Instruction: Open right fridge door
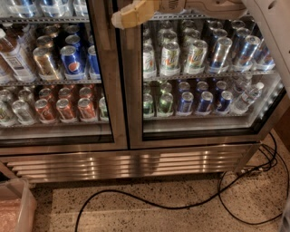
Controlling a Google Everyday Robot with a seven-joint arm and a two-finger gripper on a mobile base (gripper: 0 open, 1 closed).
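Observation:
The right fridge door (206, 131) is a glass panel in a brushed steel frame, and it stands closed, flush with the left door (54, 140). Rows of silver, green and blue cans show through it. My gripper (132, 14), tan-coloured, is at the top of the camera view, in front of the right door's left frame strip, close to the seam between the two doors. Its arm (213, 5) reaches in from the upper right. No handle on the right door can be made out for certain.
A steel grille (131, 164) runs below the doors. A black cable (181, 206) loops over the speckled floor and goes under the fridge's right corner. A clear plastic bin (16, 208) stands at the bottom left. My white arm covers the upper right corner.

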